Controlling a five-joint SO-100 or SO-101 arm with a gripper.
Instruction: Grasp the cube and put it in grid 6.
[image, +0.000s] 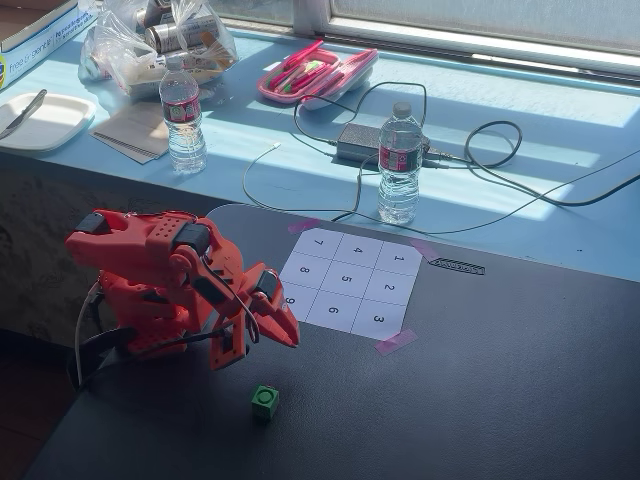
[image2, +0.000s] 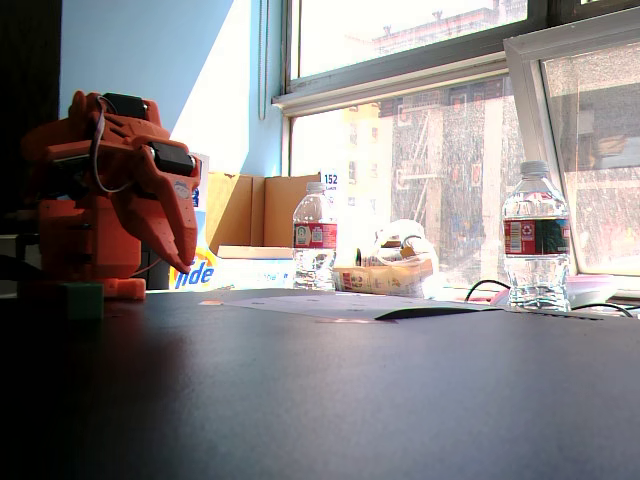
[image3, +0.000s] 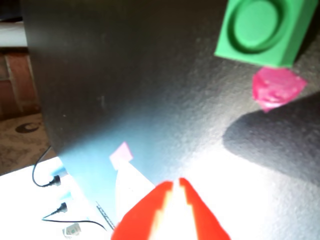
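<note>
You see the cube (image3: 260, 31) cut off by the wrist view's top edge — only part of it shows. The gripper (image3: 175, 186) is a blurred red wedge, washed out by glare. In the low fixed view the numbered sheet (image2: 330, 303) lies edge-on — you can't read its cells there.

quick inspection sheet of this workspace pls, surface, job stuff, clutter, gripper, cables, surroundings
surface: dark table, matte, sunlit in part.
job's things: green cube on bare table, off the sheet; grid 6 empty, on the taped numbered sheet.
clutter: two water bottles, pink case, bag of cans, white tray.
grippers: orange gripper near shut, holding nothing, short of the cube.
cables: power adapter with looping leads behind the table.
surroundings: blue ledge, bright window.
</note>
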